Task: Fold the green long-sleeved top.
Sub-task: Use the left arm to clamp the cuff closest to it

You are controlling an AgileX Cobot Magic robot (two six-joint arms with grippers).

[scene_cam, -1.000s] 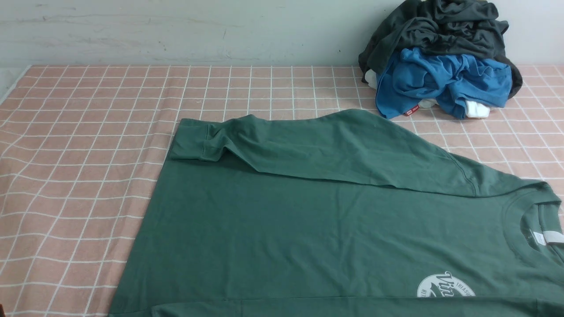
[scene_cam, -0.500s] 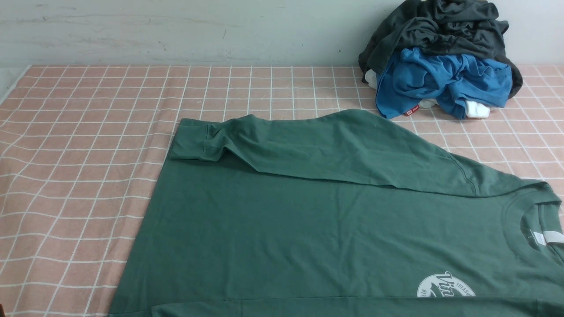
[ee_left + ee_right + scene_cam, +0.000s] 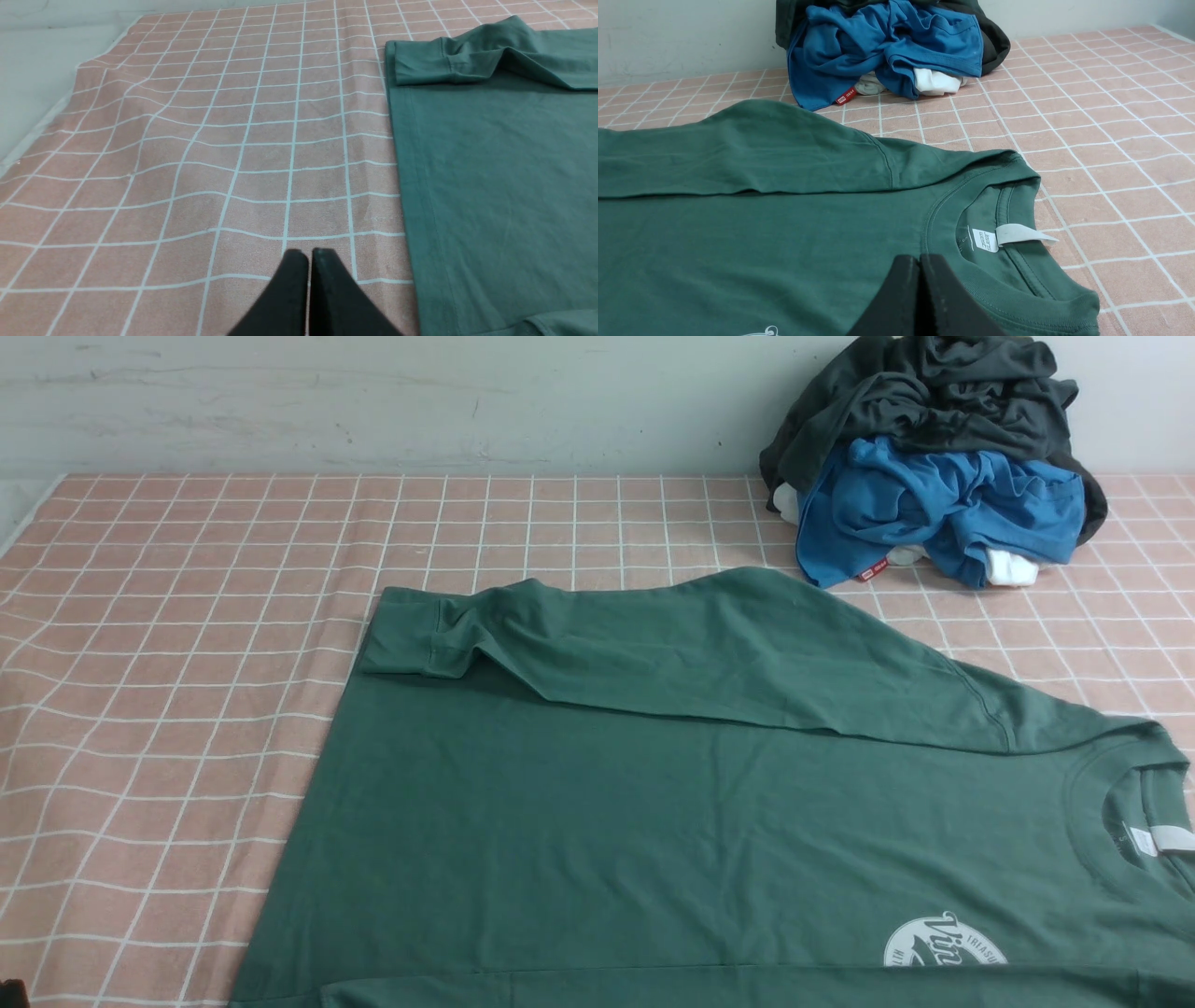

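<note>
green long-sleeved top lies flat, far sleeve folded across its body; body folds remain; left gripper and right gripper clenched, empty.

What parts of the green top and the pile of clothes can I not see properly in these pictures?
Green long-sleeved top: the front view's lower and right edges cut off its near side.
Chest logo: front view, lower half hidden under the near sleeve; lettering unreadable.
Neck label: right wrist view, print too small to read.
White garment: mostly buried under the blue garment.
</note>
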